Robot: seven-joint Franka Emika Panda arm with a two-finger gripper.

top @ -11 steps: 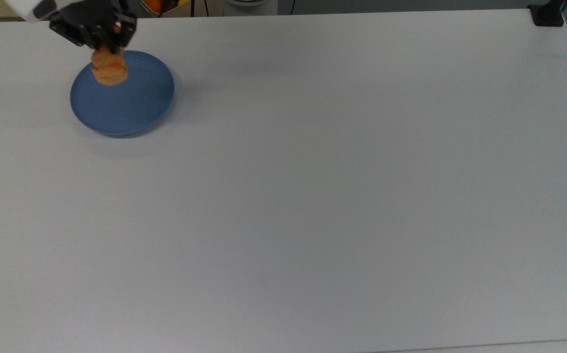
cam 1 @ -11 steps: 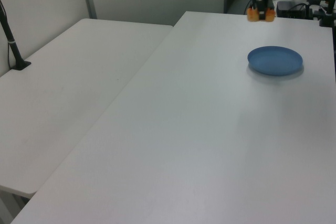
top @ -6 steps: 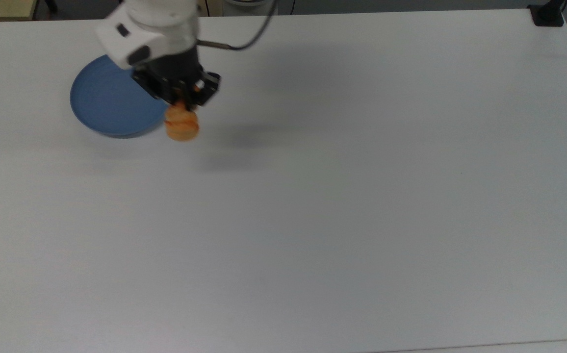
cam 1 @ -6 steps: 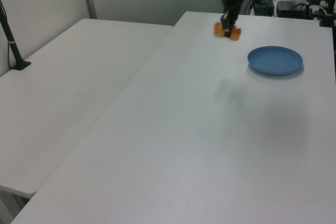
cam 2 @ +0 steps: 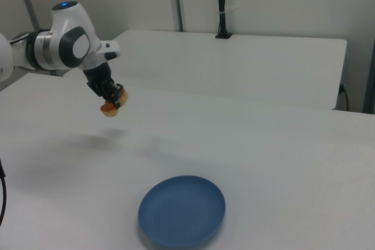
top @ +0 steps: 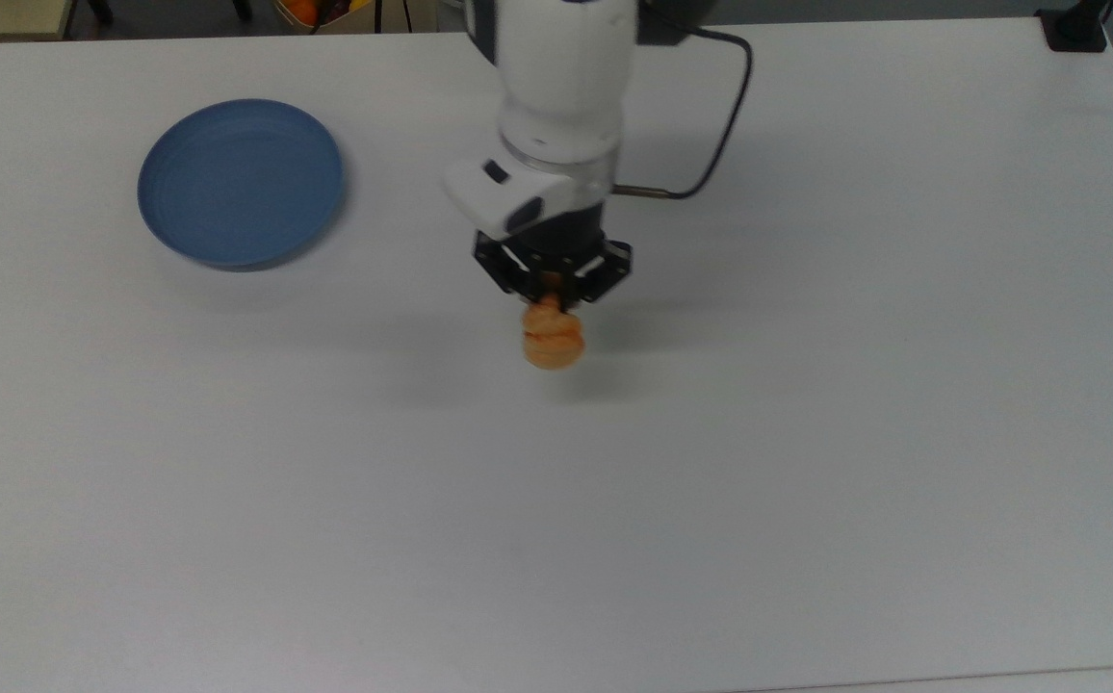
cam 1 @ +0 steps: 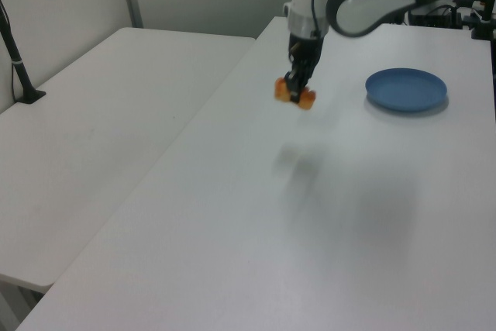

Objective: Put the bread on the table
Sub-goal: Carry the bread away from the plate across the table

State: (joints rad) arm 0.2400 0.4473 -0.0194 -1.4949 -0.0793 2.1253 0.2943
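My gripper (top: pixel 554 295) is clenched on the small golden-orange braided bread (top: pixel 553 338), and I hold it in the air above the large white matte table (top: pixel 807 433); its shadow lies on the surface under it. In the left view the bread (cam 1: pixel 294 93) hangs clearly over the tabletop, not touching it. The round blue plate (top: pixel 240 181) stands well apart from me, at the top view's left. In the right view the plate (cam 2: pixel 182 210) is near the camera and my gripper (cam 2: pixel 113 99) is farther, at the right view's left.
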